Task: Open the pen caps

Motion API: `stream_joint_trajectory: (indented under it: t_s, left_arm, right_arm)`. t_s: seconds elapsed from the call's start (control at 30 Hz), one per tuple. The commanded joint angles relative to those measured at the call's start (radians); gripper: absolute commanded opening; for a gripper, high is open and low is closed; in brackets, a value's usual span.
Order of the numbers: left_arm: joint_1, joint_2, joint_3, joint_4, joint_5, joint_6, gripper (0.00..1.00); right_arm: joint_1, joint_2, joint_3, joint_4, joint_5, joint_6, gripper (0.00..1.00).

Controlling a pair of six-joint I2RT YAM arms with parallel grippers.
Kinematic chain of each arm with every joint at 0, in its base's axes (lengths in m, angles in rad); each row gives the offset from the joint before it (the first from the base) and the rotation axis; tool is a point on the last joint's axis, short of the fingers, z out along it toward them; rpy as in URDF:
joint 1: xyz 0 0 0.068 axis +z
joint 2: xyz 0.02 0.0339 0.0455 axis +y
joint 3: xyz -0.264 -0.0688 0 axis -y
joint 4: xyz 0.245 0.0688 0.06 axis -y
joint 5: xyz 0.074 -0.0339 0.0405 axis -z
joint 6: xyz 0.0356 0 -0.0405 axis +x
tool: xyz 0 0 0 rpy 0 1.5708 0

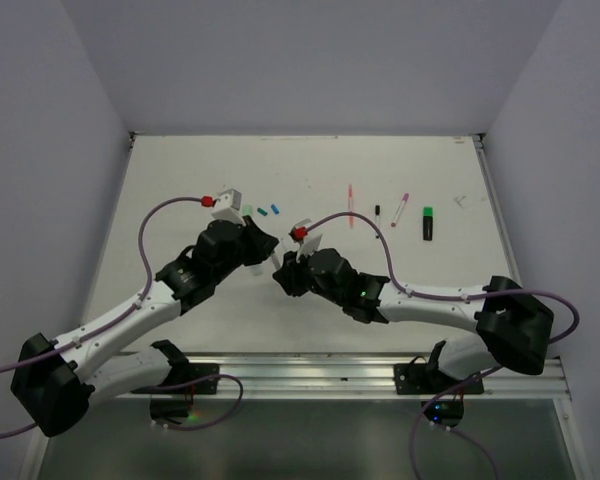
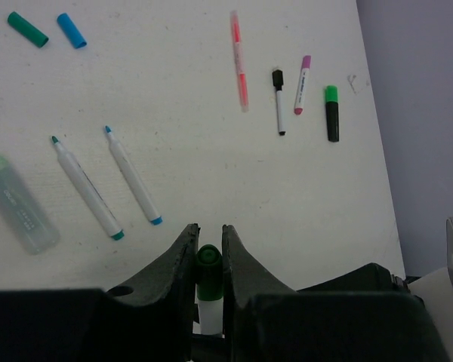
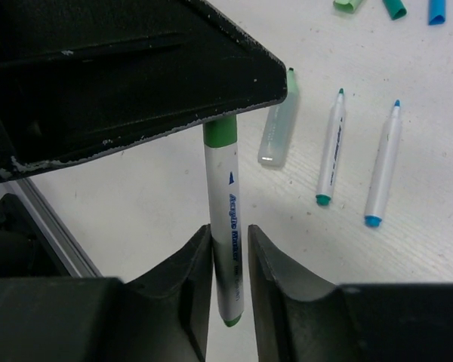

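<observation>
Nearest the lens in both wrist views: one white pen barrel, held over the table between the two arms, near the front middle. Left fingers are clamped tight on its dark green cap, and a bit of white barrel shows right behind the cap. Right fingers are closing on the barrel itself, blue lettering facing up, green butt end poking out past them. Cap sits flush on the barrel.

On the table, left to right from the left wrist camera:
- translucent pale marker at the left edge, lying flat.
- teal cap and blue cap, loose and off their pens, near each other but apart, far left. Pale green cap sits just beside the teal one, cut by the frame in the right wrist view.
- teal-tipped pen and blue-tipped pen, both uncapped, roughly parallel, near but not touching.
- pink pen, mid-table; can't tell whether it's capped.
- short white pen with black cap on.
- slim white pen with magenta cap on.
- black highlighter with bright green cap on, rightmost.

Those last four lie roughly in a row, well apart from the loose caps.
</observation>
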Motion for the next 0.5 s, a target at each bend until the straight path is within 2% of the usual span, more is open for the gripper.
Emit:
stream_joint_trajectory:
  t_s: [0.0, 0.07, 0.1, 0.13, 0.23, 0.47]
  left_arm:
    - [-0.004, -0.023, -0.011, 0.059, -0.023, -0.012, 0.0]
    - [-0.006, -0.03, -0.011, 0.06, -0.035, -0.012, 0.0]
    - [-0.006, -0.036, -0.009, 0.062, -0.044, -0.018, 0.0]
    - [-0.006, -0.039, -0.008, 0.068, -0.053, -0.021, 0.0]
    - [-0.004, -0.054, 0.014, 0.086, -0.108, -0.026, 0.0]
    - [-0.004, -0.011, 0.173, 0.212, -0.217, 0.042, 0.0]
  right_arm:
    - [0.003, 0.016, 0.049, 0.057, 0.0, -0.003, 0.26]
    - [0.003, 0.017, 0.049, 0.056, 0.004, -0.01, 0.12]
    - [0.002, 0.017, 0.049, 0.053, 0.009, -0.013, 0.02]
    - [0.003, 0.017, 0.046, 0.042, 0.009, -0.013, 0.0]
    - [0.003, 0.017, 0.016, 0.037, 0.009, -0.016, 0.0]
    - [0.003, -0.015, -0.062, 0.033, 0.009, -0.023, 0.0]
